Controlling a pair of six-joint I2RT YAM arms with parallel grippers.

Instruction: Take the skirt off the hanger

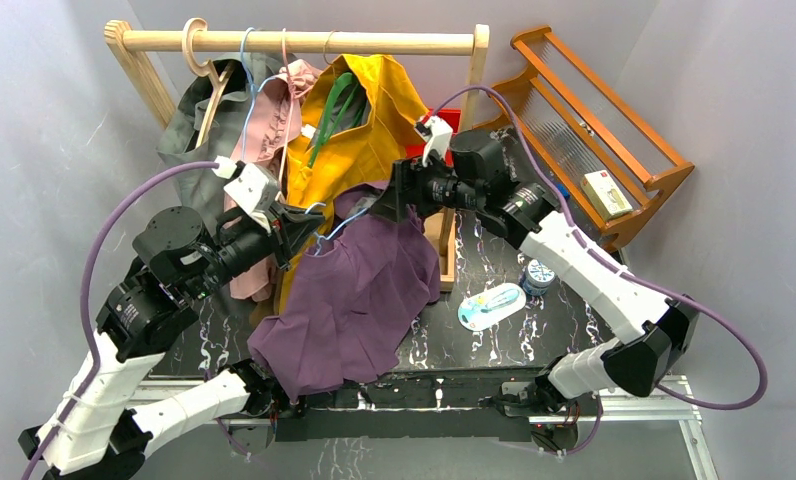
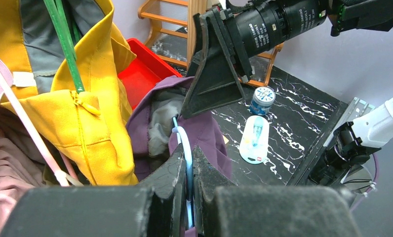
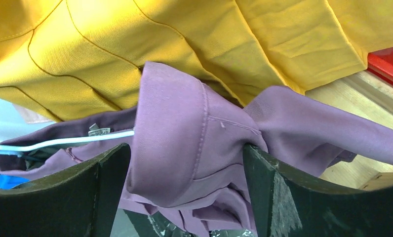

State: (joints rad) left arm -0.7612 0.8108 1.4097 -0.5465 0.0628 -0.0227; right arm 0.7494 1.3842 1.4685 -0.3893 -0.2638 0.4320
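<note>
- While a wooden rack (image 1: 304,41) is standing at the back of a dark table (image 1: 534,340), carrying grey, pink and yellow garments, both arms are reaching in and meeting just in front of it.
- A purple skirt (image 1: 359,290) is draping from between the two grippers down towards the near table edge, in front of the yellow jacket (image 1: 374,130). Its top is sitting well below the rail.
- The left gripper (image 1: 299,232) is clenching the pale blue hanger (image 2: 187,158), pinching the wire between its fingers at the skirt's left end.
- The right gripper (image 1: 389,200) is holding its jaws spread wide and grasping nothing, while a bunched fold of the waistband (image 3: 184,123) is lying between its fingers.
- The hanger is running roughly left to right, from the left gripper towards the right one, so the waistband's long axis is lying across the gap between them.
- By my judgement, the right gripper is sitting nearer the free waistband, which is lying straight ahead of its fingers. Closing there and drawing away from the left gripper, along the hanger, is looking like the move needed.
</note>
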